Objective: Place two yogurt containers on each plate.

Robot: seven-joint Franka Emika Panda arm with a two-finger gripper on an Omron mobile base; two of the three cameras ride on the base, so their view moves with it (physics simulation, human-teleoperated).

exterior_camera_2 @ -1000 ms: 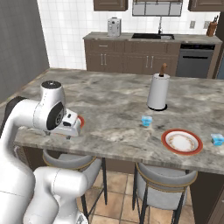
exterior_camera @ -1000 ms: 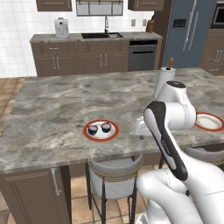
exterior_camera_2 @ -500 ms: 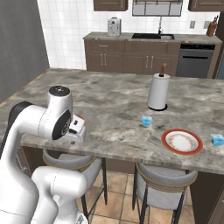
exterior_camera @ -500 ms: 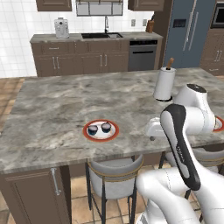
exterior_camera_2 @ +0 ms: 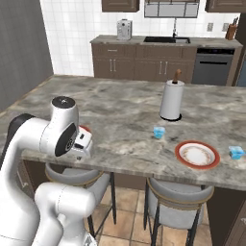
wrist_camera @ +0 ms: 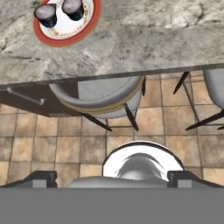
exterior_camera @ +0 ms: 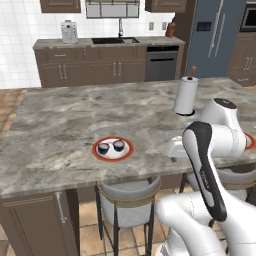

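Nearest the cameras, at the lower edge of the hand view, the tool (wrist_camera: pixel 112 177) shows its two dark tips far apart with nothing between them, looking down past the tabletop (wrist_camera: pixel 153 48) edge at a stool (wrist_camera: pixel 98 94) and tiled floor. Just beyond, at the upper left of that view, one plate (wrist_camera: pixel 89 24) already carries both dark navy yogurt containers (wrist_camera: pixel 47 14) side by side; the left base view shows the same plate (exterior_camera: pixel 113 149) at centre-left of the frame. So, as I judge it, the step in hand is to fetch a light blue cup for the second plate (exterior_camera_2: pixel 197 154), which sits bare at the right of the right base view. One light blue cup (exterior_camera_2: pixel 159 132) stands up and to the left of that plate, near it but apart; the other light blue cup (exterior_camera_2: pixel 236 152) lies right of the plate near the frame's right edge. Farther back stands the paper-towel roll (exterior_camera_2: pixel 171 99), close behind the first cup. To do this well, swing the arm across high enough to pass over the rim, come straight down over the nearer cup with the tips spread, and keep the wrist on the near side so the roll is not knocked. Close gently: these cups are small and could tip or skid on the stone.
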